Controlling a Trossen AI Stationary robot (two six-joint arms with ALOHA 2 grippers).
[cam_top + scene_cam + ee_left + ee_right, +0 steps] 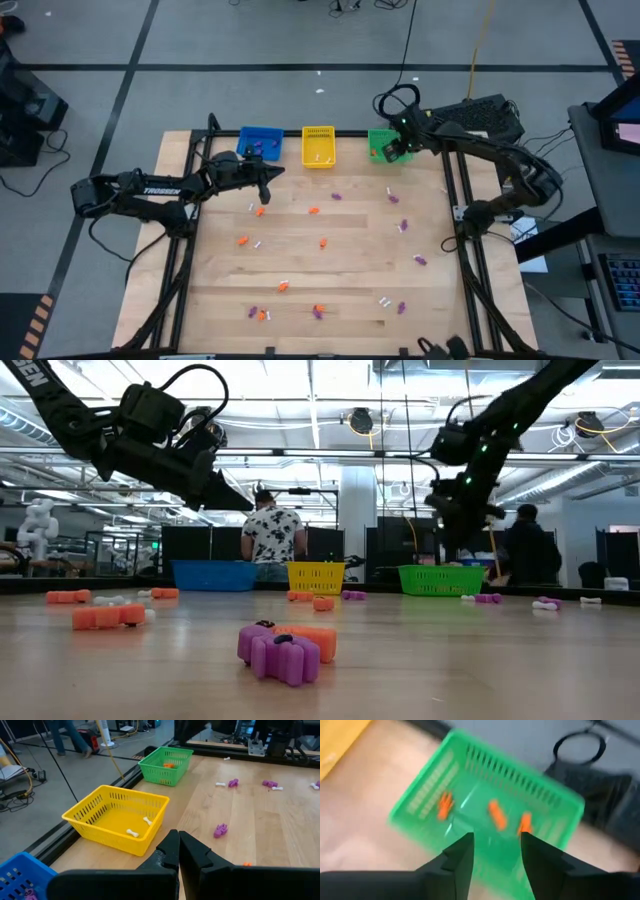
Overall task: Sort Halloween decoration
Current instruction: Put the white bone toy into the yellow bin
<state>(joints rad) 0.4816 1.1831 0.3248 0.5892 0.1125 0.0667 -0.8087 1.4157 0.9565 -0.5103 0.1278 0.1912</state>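
The Halloween decoration lies scattered over the wooden table (300, 265) as tiny trinkets: orange ones (243, 241), purple ones (336, 197) and white ones (384, 300). My right gripper (392, 152) hangs open above the green basket (485, 805) at the far right, with nothing between its fingers (460, 857). Three orange trinkets (496, 815) show in that basket. My left gripper (268, 180) is shut and hovers clear of the table, just in front of the blue basket (261, 143). In the left wrist view its gripper (177, 840) points toward the yellow basket (117, 817).
The blue, yellow (318, 145) and green (383, 146) baskets stand in a row along the far edge. The blue basket holds purple trinkets and the yellow basket holds white bones (132, 833). A black frame (465, 240) borders the table. People (272, 535) stand in the room beyond.
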